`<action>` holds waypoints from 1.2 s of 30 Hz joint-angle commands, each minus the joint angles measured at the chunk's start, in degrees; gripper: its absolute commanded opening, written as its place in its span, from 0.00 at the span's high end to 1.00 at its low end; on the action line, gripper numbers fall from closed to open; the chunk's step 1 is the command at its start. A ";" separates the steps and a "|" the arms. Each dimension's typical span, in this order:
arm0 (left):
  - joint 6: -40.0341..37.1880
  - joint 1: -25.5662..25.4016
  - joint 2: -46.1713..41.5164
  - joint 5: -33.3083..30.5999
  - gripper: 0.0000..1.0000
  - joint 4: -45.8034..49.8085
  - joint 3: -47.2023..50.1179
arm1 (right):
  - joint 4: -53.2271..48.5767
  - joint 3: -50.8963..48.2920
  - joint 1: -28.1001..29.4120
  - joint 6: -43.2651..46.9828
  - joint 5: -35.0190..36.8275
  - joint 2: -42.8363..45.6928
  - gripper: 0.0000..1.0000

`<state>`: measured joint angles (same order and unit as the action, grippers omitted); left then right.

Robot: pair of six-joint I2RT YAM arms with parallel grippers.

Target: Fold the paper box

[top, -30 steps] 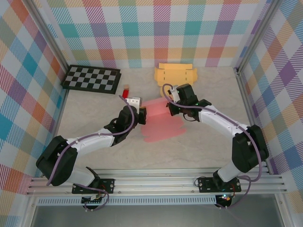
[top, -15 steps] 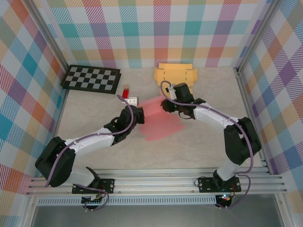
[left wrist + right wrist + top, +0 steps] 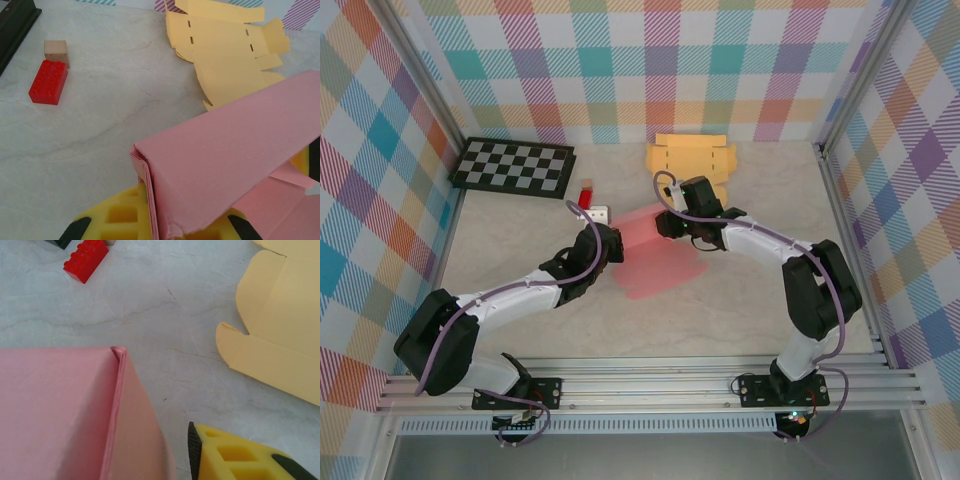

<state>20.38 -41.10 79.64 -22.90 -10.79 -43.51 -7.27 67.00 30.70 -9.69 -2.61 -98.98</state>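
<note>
Folding the pink paper box (image 3: pixel 655 262), lying mid table (image 3: pixel 740 310) between the arms.
Left gripper (image 3: pixel 160 225) is clamping its folded edge; right gripper (image 3: pixel 665 224) is sitting beside the raised wall, jaws part open. Best: left anchoring, right pressing along the crease.

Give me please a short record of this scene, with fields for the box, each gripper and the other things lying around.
box: pink paper box, partly folded, one panel raised
left gripper: left gripper shut on the box's folded edge
right gripper: right gripper at the box's far right corner; one finger beside the paper, not touching; other finger hidden
other things: flat yellow cutout, red brick, checkerboard
</note>
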 commanded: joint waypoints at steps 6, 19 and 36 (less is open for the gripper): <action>4.14 -1.63 -2.44 -1.22 1.00 1.15 -3.22 | -9.54 4.67 1.20 -3.99 17.50 -4.81 0.73; 4.99 -1.79 -2.69 -6.01 1.00 5.25 -4.28 | -21.87 10.28 1.82 -15.22 31.09 -10.25 0.75; 6.11 -1.78 1.27 -6.62 1.00 5.94 -3.95 | 7.62 0.78 1.72 -4.77 5.00 -0.31 0.51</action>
<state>25.39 -42.26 80.20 -29.32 -3.42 -45.82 -5.82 68.58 33.21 -16.51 3.29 -101.93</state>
